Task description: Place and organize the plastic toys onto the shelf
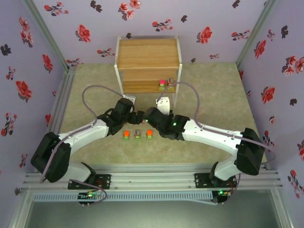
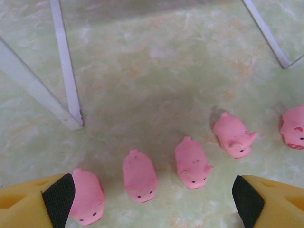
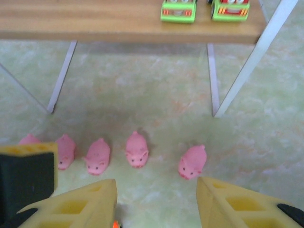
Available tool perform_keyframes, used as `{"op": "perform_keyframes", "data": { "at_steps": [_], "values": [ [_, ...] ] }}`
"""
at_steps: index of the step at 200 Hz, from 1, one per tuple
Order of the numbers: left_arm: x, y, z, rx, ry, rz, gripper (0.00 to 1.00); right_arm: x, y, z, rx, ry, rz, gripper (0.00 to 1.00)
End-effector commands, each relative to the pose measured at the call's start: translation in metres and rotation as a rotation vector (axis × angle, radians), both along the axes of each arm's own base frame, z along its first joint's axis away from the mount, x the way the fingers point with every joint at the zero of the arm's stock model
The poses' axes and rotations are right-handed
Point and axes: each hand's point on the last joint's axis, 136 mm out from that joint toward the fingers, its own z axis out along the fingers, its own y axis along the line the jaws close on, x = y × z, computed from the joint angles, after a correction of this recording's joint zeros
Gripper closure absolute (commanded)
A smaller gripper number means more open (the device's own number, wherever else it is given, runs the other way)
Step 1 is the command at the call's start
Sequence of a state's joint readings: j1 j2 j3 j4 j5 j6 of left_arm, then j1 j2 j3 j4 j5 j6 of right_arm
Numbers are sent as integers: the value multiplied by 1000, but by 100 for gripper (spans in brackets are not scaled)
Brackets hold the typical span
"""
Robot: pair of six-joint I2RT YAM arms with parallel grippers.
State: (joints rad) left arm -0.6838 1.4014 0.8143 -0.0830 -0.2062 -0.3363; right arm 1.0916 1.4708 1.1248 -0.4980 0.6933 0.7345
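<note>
**Shelf** (image 1: 147,54): two wooden tiers on white legs, set at the far middle of the table (image 1: 213,95). No toy is seen on the upper tier from above.

**Blocky toys, placed:** two with green bases, one (image 3: 178,9) and its neighbour (image 3: 230,8). They are stood side by side at the right end of the lower tier, near its front edge.

**Blocky toys, unplaced:** three are lined up on the table close to the arms. An orange-topped one (image 1: 126,135) and another orange-topped one (image 1: 149,134) stand with a grey-topped one (image 1: 137,134) between them.

**Pig figures** (image 3: 137,149): five, pink, laid in a loose row on the table just in front of the shelf legs. None is lifted.

**Left gripper** (image 2: 151,202): its fingers are spread wide and nothing is held. It is poised low behind the pig row, with the leftmost pig (image 2: 88,197) just beside its left pad.

**Right gripper** (image 3: 156,202): its fingers are apart and nothing is held. It faces the same row and the shelf beyond.

**Progress, as judged:** two of ten toys are shelved and eight are left, so about a fifth is done. The unplaced blocky toys are judged the likely next batch, since two of their kind are already shelved.
</note>
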Motion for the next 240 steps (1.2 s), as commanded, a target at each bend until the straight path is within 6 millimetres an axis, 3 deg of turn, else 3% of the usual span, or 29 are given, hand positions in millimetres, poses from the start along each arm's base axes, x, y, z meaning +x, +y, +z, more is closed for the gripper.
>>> {"op": "perform_keyframes", "data": {
  "at_steps": [1,88,161,240],
  "values": [
    [4,10,0,9,15,49,10,-13,-2,-16,8,40,-14,72],
    [7,17,-13,43,70,76,10,-48,34,-71,23,144,37,69],
    [7,17,-14,43,73,79,10,-62,43,-107,16,172,37,70],
    [7,17,-13,36,70,81,10,-62,48,-135,-5,159,26,69]
  ]
}}
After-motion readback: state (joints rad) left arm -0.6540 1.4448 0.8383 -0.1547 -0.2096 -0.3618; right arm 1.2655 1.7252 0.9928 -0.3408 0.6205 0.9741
